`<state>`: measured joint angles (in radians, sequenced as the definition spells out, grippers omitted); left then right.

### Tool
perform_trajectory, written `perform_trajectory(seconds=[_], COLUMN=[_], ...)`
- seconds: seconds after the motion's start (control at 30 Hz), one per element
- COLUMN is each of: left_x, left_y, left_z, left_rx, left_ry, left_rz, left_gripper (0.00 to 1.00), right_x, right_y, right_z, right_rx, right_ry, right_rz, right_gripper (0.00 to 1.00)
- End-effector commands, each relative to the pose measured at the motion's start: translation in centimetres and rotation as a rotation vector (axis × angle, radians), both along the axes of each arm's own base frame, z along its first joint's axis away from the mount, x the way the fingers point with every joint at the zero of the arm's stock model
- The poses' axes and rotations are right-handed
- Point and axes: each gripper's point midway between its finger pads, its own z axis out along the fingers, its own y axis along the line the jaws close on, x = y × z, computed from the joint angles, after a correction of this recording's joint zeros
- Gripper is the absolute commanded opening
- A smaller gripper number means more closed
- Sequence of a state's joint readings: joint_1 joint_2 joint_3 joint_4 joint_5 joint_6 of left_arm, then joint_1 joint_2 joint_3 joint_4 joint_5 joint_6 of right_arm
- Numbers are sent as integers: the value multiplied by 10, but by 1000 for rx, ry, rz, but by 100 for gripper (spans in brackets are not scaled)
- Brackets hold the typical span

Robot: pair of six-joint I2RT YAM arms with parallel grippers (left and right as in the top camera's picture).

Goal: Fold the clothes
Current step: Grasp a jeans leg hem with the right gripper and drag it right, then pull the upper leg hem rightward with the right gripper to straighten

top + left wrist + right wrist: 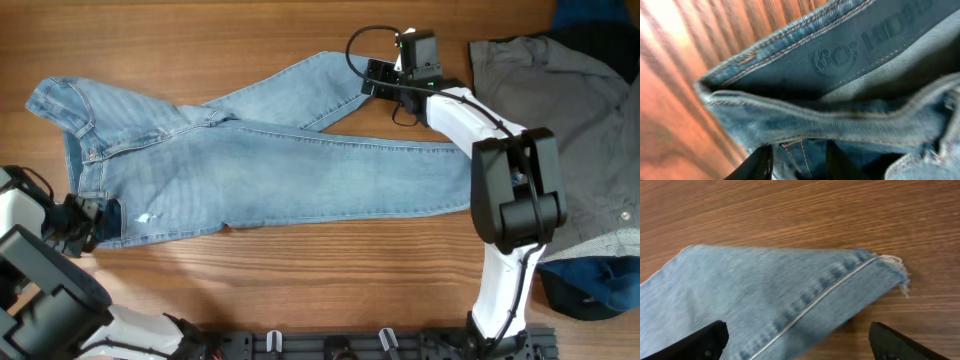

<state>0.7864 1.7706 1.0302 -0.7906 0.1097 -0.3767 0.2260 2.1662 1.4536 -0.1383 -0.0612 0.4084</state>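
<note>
Wooden tabletop (300, 270) bears light blue faded denim jeans (300, 170) only partly spread, waistband left. Right gripper (797, 336) hovers wide apart over a leg hem. Left gripper (799, 167) straddles the waistband, grip unclear. Pinching one layer, or lifting unevenly, could skew the fold.

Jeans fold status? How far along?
Done: nothing folded yet; the jeans lie only partly spread, back leg bent and bunched. In hand: left pincer at the waistband, grip unclear; right pincer open over a leg hem. Left: every fold.
</note>
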Motion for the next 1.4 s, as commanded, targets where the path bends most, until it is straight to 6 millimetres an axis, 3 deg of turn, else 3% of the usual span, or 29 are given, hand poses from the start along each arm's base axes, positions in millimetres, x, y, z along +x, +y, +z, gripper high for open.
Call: perform_trajectory(seconds=[0.0,0.07,0.1,0.17,0.2,0.27,0.37,0.5,0.53,0.57,0.63,0.73,0.77,0.83,0.9,0.97,1.13,1.27,1.33,1.37], left_x=[6,7,7,7,7,7,7,7,7,7,7,7,7,7,7,7,7,6,6,6], left_y=[-4,-4,-4,-4,-4,-4,-4,-4,-4,-4,-4,-4,-4,-4,-4,-4,-4,-5,-5,-5], left_z=[-13,-15,-15,-15,-15,-15,-15,-15,-15,-15,-15,-15,-15,-15,-15,-15,-15,-15,-15,-15], left_rx=[-55,-60,-60,-60,-60,-60,-60,-60,-60,-60,-60,-60,-60,-59,-59,-59,-60,-62,-62,-62], left_ry=[-7,-6,-7,-7,-7,-7,-7,-7,-7,-7,-7,-7,-7,-7,-7,-7,-6,-5,-5,-5], left_rz=[2,2,2,2,2,2,2,2,2,2,2,2,2,2,2,2,2,2,2,2], left_gripper=[34,34,34,34,34,33,33,33,33,33,33,33,33,33,34,34,33,34,34,34], right_x=[4,7,8,15,19,25,37,44,40,32,20,-8,-20,-52,-66,-58,5,25,15,0], right_y=[-10,-6,-6,-5,-8,-20,-59,-110,-121,-124,-121,-124,-133,-178,-209,-215,-183,-184,-185,-193], right_z=[-28,-27,-27,-21,-17,-8,30,101,130,146,149,120,105,71,63,67,115,148,135,116], right_rx=[14,33,35,45,47,47,46,51,41,29,6,-42,-81,-247,-342,-344,-225,-212,-226,-270], right_ry=[33,22,14,-21,-41,-65,-133,-269,-315,-326,-298,-137,-57,133,189,149,-151,-267,-200,-110], right_rz=[-58,-44,-44,-47,-54,-75,-137,-166,-131,-85,-30,-11,-50,-260,-430,-431,-217,-232,-227,-256], right_gripper=[89,77,59,14,4,4,4,4,4,4,5,9,8,4,4,4,4,5,8,7])
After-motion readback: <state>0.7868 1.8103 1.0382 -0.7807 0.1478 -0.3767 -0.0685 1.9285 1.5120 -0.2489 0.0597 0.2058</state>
